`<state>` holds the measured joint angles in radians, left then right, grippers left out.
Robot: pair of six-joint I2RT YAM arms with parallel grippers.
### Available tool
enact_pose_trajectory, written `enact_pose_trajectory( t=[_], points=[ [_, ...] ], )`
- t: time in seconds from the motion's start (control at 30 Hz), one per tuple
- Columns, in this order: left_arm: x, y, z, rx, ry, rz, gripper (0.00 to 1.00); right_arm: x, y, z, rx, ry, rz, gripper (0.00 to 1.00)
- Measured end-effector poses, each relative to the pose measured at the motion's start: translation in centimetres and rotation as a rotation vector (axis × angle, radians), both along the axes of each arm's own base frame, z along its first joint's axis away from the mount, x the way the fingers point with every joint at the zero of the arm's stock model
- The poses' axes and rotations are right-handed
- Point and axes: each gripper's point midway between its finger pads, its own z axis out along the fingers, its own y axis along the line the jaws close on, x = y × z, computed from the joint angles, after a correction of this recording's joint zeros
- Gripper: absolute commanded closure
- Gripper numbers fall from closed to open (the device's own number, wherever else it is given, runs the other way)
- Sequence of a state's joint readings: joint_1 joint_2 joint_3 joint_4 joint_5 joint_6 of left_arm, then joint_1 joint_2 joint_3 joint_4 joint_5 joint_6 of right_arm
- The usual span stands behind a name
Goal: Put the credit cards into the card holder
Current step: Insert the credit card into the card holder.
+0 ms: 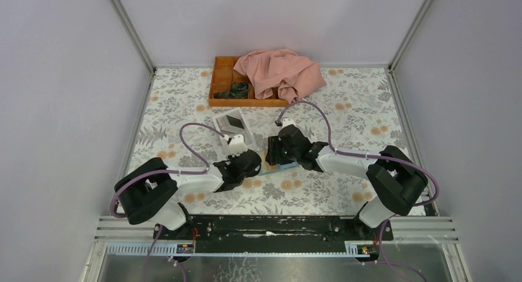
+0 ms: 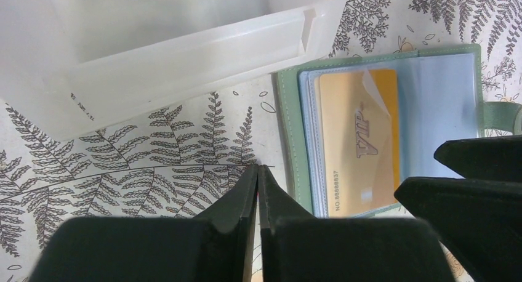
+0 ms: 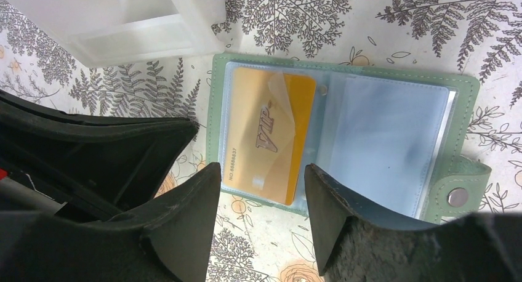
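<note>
The grey-green card holder (image 3: 468, 91) lies open on the flowered cloth, its clear blue sleeves facing up. An orange VIP credit card (image 3: 265, 134) sits in its left sleeve and also shows in the left wrist view (image 2: 360, 140). My right gripper (image 3: 261, 183) is open and empty, hovering over the holder's near edge by that card. My left gripper (image 2: 258, 169) is shut, its tips on the cloth just left of the holder (image 2: 289, 140); I see nothing between them. In the top view only the right gripper is over the holder (image 1: 286, 167). A grey card (image 1: 232, 120) lies in the white box.
The white open-topped box (image 1: 243, 136) stands just behind the left gripper, close to the holder (image 2: 184, 54). An orange wooden tray (image 1: 220, 85) holding dark items sits at the back, half covered by a pink cloth (image 1: 280, 72).
</note>
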<state>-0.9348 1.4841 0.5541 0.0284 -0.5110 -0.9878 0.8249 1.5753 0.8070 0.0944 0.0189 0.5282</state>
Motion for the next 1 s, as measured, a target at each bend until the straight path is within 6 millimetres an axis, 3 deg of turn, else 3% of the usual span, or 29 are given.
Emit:
enact_pose_trajectory(
  t=[0.17, 0.43, 0.53, 0.63, 0.77, 0.93, 1.0],
  points=[
    [-0.1, 0.1, 0.0, 0.003, 0.002, 0.000, 0.92, 0.1, 0.0, -0.1, -0.011, -0.003, 0.004, 0.44],
    [-0.7, 1.1, 1.8, -0.001, -0.009, -0.001, 0.88, 1.4, 0.3, 0.6, -0.029, -0.043, -0.012, 0.72],
    [-0.6, 1.4, 3.7, -0.027, -0.045, 0.001, 0.70, 2.0, 0.8, 1.2, -0.031, -0.052, -0.004, 0.70],
    [-0.4, 1.9, 6.8, -0.078, -0.115, 0.022, 0.53, 2.7, 1.5, 2.3, -0.030, -0.074, 0.011, 0.59],
    [0.0, 3.4, 10.7, -0.136, -0.219, 0.077, 0.40, 3.9, 3.3, 4.8, -0.021, -0.124, 0.049, 0.49],
    [0.3, 6.0, 12.3, -0.104, -0.278, 0.173, 0.15, 6.5, 6.9, 8.0, -0.017, -0.193, 0.105, 0.46],
    [0.6, 7.0, 12.6, -0.078, -0.287, 0.216, 0.12, 7.4, 8.3, 8.5, -0.023, -0.207, 0.125, 0.46]
  ],
)
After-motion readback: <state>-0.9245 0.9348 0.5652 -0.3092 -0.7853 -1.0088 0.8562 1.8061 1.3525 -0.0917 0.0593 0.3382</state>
